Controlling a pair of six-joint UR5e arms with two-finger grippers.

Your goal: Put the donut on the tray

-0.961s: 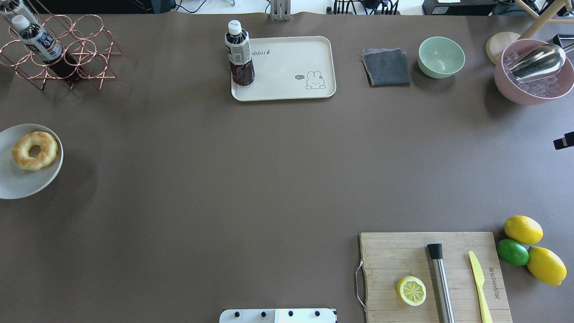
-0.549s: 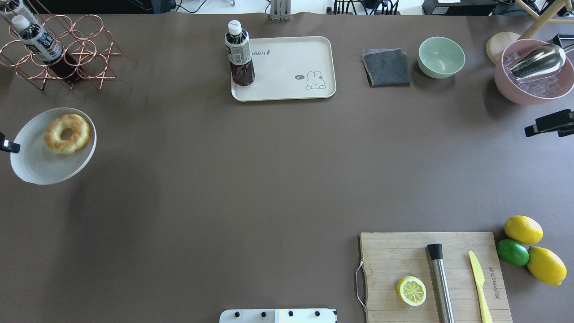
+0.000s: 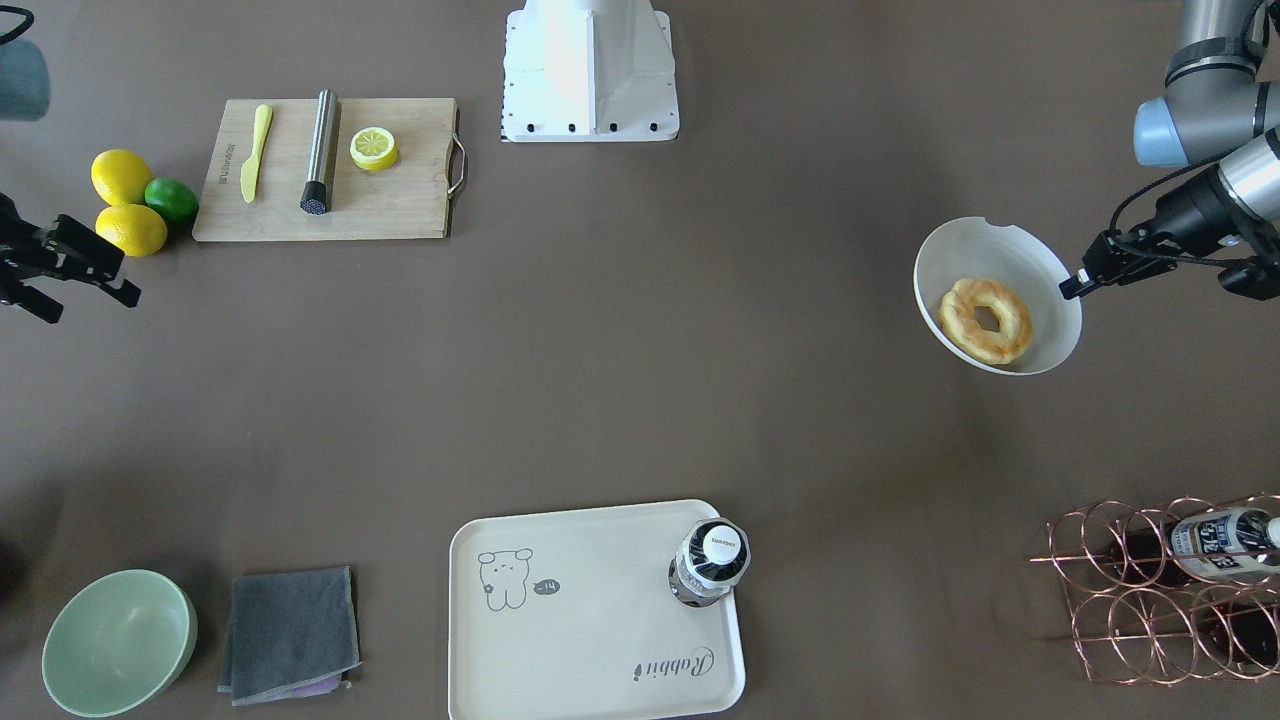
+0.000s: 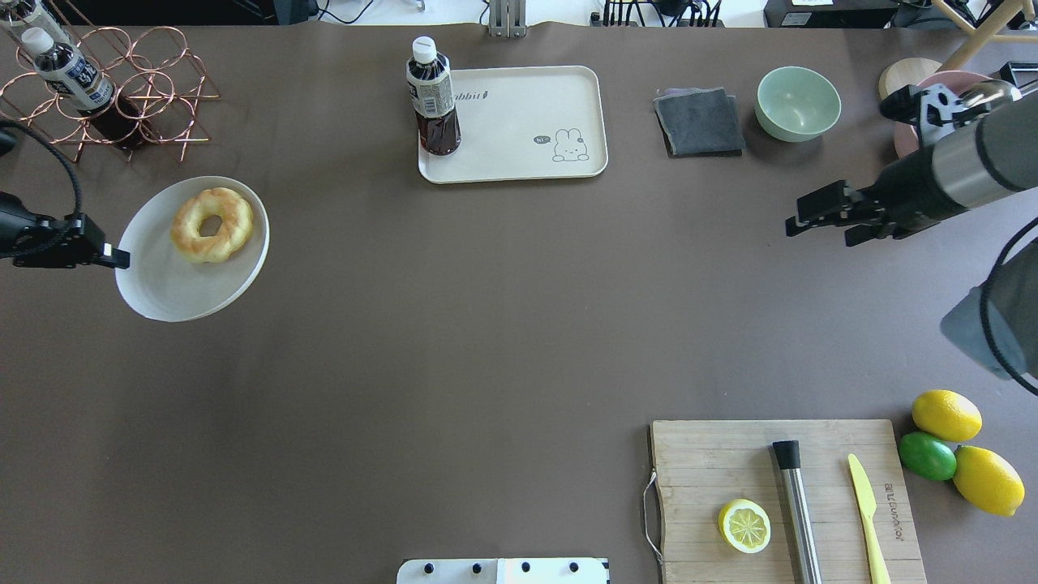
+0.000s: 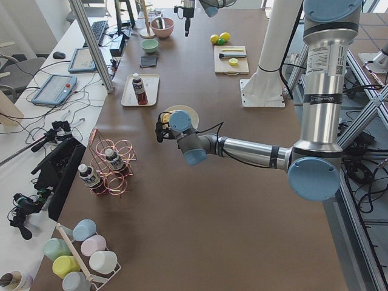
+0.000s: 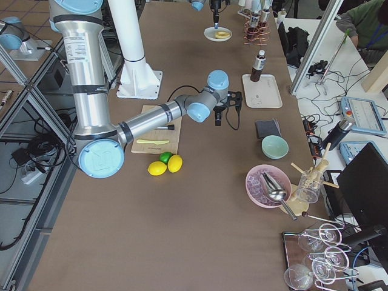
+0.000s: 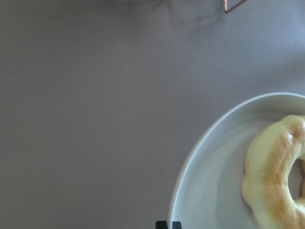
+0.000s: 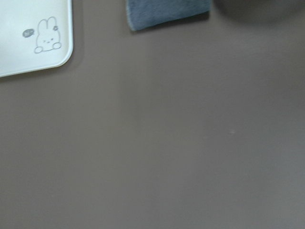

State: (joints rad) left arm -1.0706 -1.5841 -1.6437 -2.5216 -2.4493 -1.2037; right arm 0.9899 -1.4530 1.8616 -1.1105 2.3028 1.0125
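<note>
The golden donut lies on a round white plate. My left gripper is shut on the plate's rim and holds it above the table's left side. In the left wrist view the plate and donut fill the lower right. They also show in the front view, the donut on the plate. The cream tray lies at the far middle, with a dark drink bottle standing on its left end. My right gripper is open and empty over the table's right side.
A copper wire rack with bottles stands far left. A grey cloth, green bowl and pink bowl sit far right. A cutting board with lemon half, muddler and knife lies near right, beside lemons and a lime.
My left gripper has carried the plate with the donut to the right, toward the table's middle. My right arm has come in from the right edge and moved left.
</note>
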